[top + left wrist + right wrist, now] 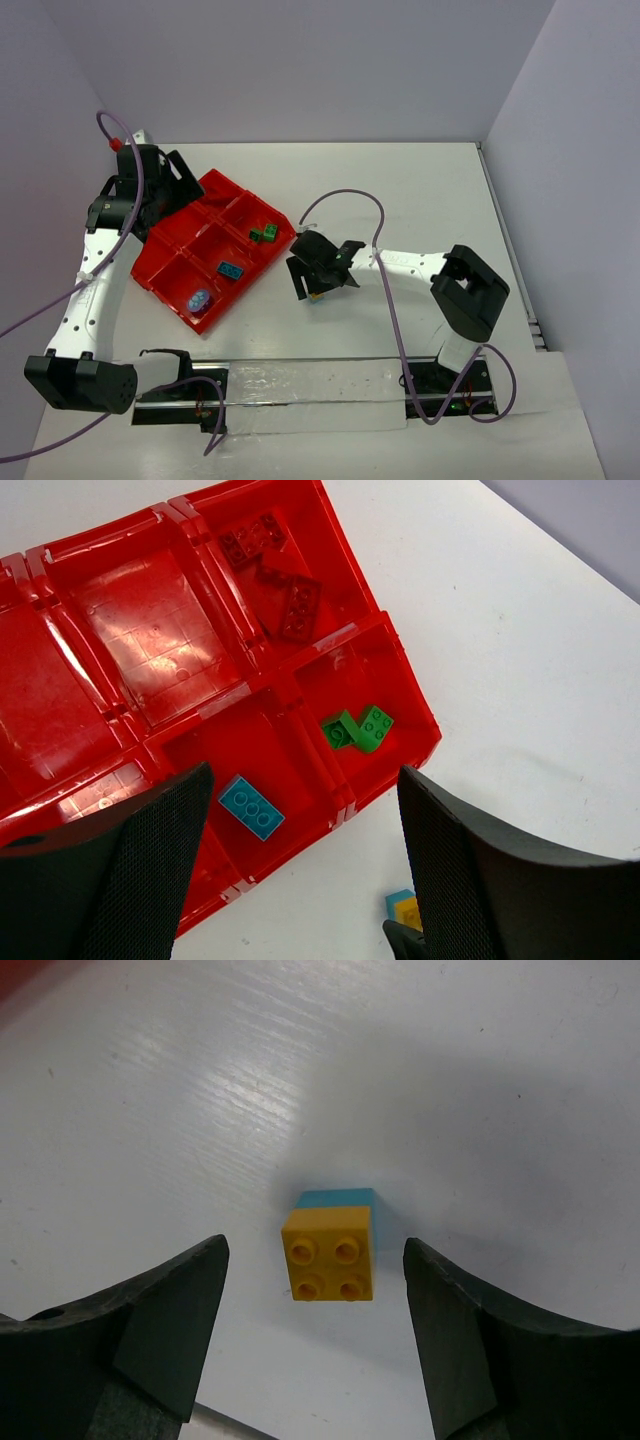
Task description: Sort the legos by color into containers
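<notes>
The right tool is held released, its fingers spread either side of a yellow-on-teal lego cube set on the white surface near the right of the red tray, over which the left tool is likewise held released.

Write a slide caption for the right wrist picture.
Open right gripper poised over a yellow-on-teal lego cube sitting on the white table.
</notes>
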